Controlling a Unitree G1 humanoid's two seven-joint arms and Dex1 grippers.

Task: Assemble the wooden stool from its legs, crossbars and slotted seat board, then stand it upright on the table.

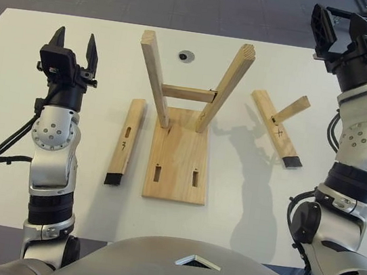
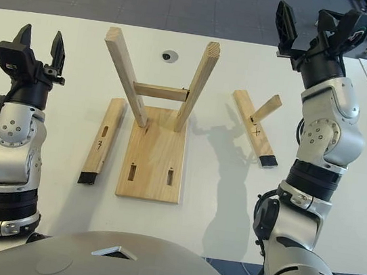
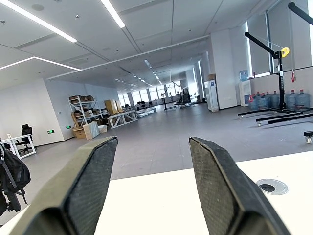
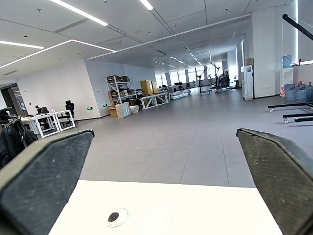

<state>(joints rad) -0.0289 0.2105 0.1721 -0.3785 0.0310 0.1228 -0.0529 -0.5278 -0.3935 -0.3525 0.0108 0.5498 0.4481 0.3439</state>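
The slotted seat board [image 1: 179,156] lies flat at the table's middle. Two legs [image 1: 155,77] [image 1: 227,87] joined by a crossbar [image 1: 188,93] stand in its far slots, leaning outward. A loose leg [image 1: 125,142] lies left of the board. To the right lies another leg [image 1: 275,128] with a short crossbar [image 1: 291,109] stuck in it. My left gripper [image 1: 72,48] is raised above the table's left side, open and empty, its black pads [image 3: 83,191] spread apart. My right gripper [image 1: 352,31] is held high over the far right edge, open and empty.
A round cable port [image 1: 184,56] sits in the white table [image 1: 15,73] behind the standing legs. Black cables [image 1: 0,149] hang off the left arm at the table's left edge. Beyond the table is open office floor.
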